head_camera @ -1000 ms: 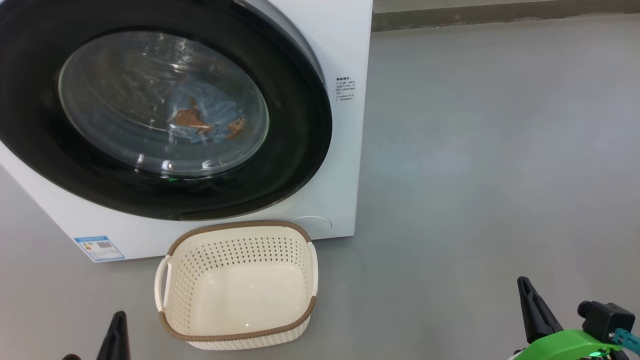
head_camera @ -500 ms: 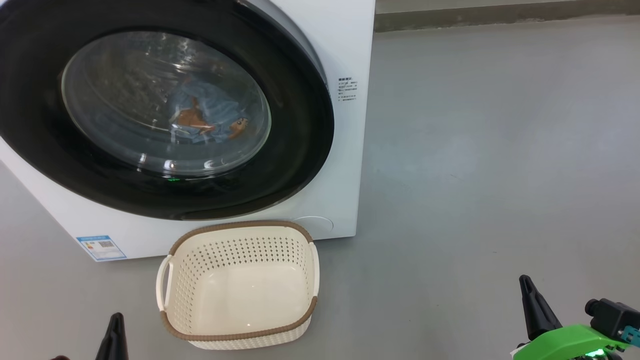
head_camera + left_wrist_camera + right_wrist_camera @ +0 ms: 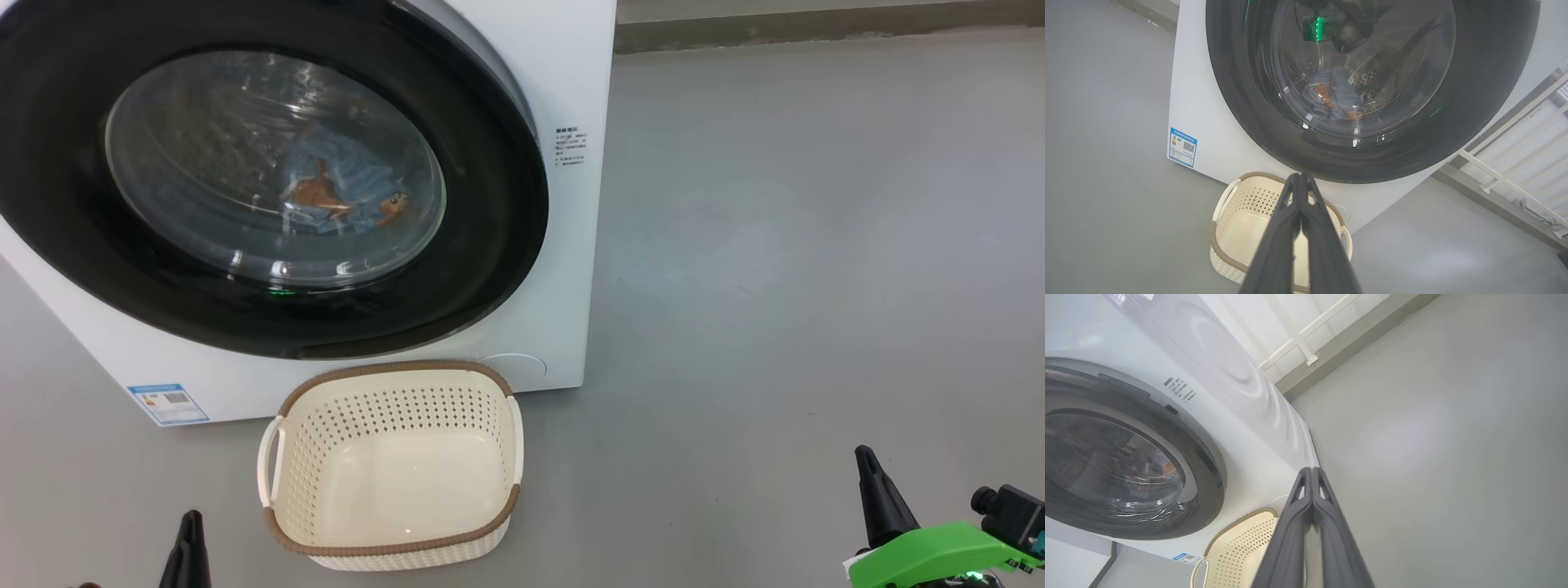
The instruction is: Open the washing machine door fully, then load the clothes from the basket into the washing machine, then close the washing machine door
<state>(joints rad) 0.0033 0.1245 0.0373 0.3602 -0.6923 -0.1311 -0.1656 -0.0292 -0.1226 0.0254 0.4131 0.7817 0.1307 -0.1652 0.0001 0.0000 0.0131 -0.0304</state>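
So the door (image 3: 273, 167) is shut, upper left of frame, clothes (image 3: 343, 196) behind its glass, basket (image 3: 392, 408) empty below. Lower left, the left end effector (image 3: 190, 547) sits nearer it than the right end effector (image 3: 878, 498); both pinched closed, empty.

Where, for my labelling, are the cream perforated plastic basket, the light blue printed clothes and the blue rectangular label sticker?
basket (image 3: 392, 404): head view, perforated rear wall.
clothes (image 3: 343, 175): head view, middle of the blue fabric.
label sticker (image 3: 167, 403): head view, sticker's middle.
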